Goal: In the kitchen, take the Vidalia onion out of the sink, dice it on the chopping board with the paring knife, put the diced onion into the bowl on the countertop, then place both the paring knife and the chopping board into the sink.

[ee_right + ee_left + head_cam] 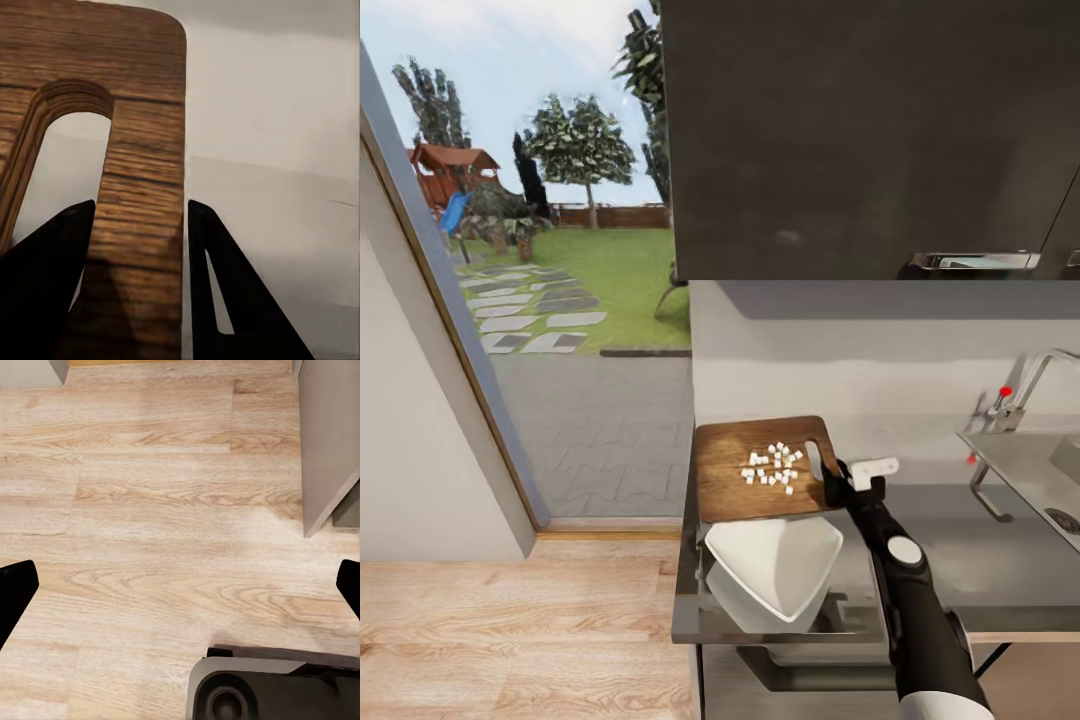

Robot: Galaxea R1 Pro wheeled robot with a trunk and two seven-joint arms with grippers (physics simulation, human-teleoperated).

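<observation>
My right gripper pinches the chopping board at its handle end. White onion dice lie on it, the bowl just nearer. My left gripper hangs open over floor.

The head camera looks down and forward from above onto the near end of the worktop, taking in the chopping board and the garden beyond. The right wrist camera sits very close to that same board, at its slotted end. The left wrist camera faces down at the wooden floor.
</observation>
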